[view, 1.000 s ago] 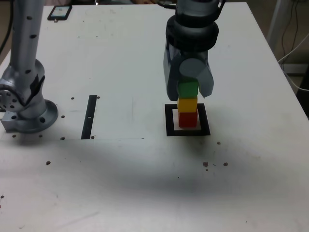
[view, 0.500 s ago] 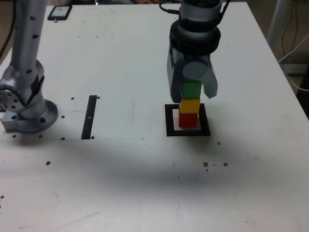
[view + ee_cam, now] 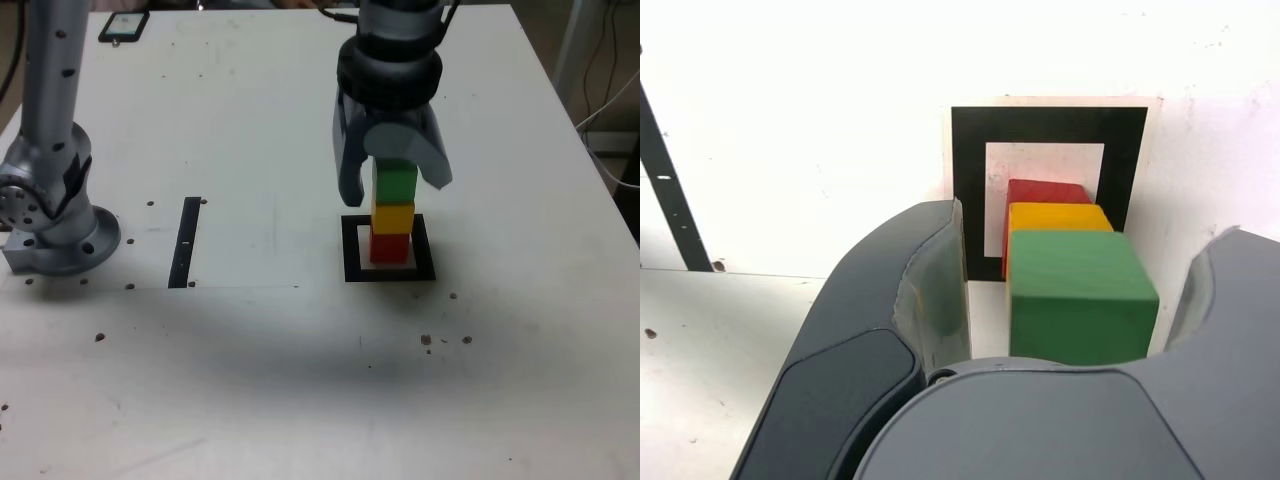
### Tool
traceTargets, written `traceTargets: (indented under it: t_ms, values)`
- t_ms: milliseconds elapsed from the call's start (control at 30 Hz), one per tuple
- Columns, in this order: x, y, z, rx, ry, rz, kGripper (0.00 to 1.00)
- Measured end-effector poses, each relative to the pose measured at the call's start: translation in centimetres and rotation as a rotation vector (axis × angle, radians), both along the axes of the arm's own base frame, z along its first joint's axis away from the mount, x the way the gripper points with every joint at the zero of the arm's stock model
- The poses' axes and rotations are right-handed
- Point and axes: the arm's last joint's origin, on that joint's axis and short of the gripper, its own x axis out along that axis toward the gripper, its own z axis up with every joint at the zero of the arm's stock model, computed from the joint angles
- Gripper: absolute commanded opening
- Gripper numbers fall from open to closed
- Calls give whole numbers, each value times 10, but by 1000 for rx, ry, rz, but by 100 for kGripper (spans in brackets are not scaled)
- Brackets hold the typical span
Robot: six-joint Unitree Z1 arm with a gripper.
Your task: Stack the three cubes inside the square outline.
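The three cubes stand as one upright stack: the red cube (image 3: 390, 247) at the bottom, the yellow cube (image 3: 392, 217) on it, the green cube (image 3: 396, 182) on top. The stack rests on the pale centre of the square outline (image 3: 390, 273). My gripper (image 3: 394, 188) is open and straddles the green cube, one finger on each side. In the wrist view a gap shows between the green cube (image 3: 1080, 297) and each of the fingers (image 3: 935, 290). Beyond it in that view, the yellow cube (image 3: 1055, 216) and red cube (image 3: 1045, 190) peek out inside the square outline (image 3: 970, 180).
A thin black strip (image 3: 186, 241) lies on the white table at the exterior view's left of the stack. The arm's base (image 3: 55, 235) stands at the far left. A phone (image 3: 124, 24) lies near the far edge. Cables (image 3: 610, 90) hang off the right side.
The jaws have spread apart and let go of the green cube, which stays on the yellow one. The gripper has also risen a little.
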Motion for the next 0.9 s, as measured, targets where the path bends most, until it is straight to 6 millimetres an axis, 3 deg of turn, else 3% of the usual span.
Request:
traceTargets:
  t_ms: [267,500,733,900]
  values:
    - [-38,3,38,-25,-80,-22,100]
    - [-94,9,58,-43,-117,-47,100]
    - [-159,15,48,-40,-101,-60,100]
    - [-191,14,33,-46,-144,-78,100]
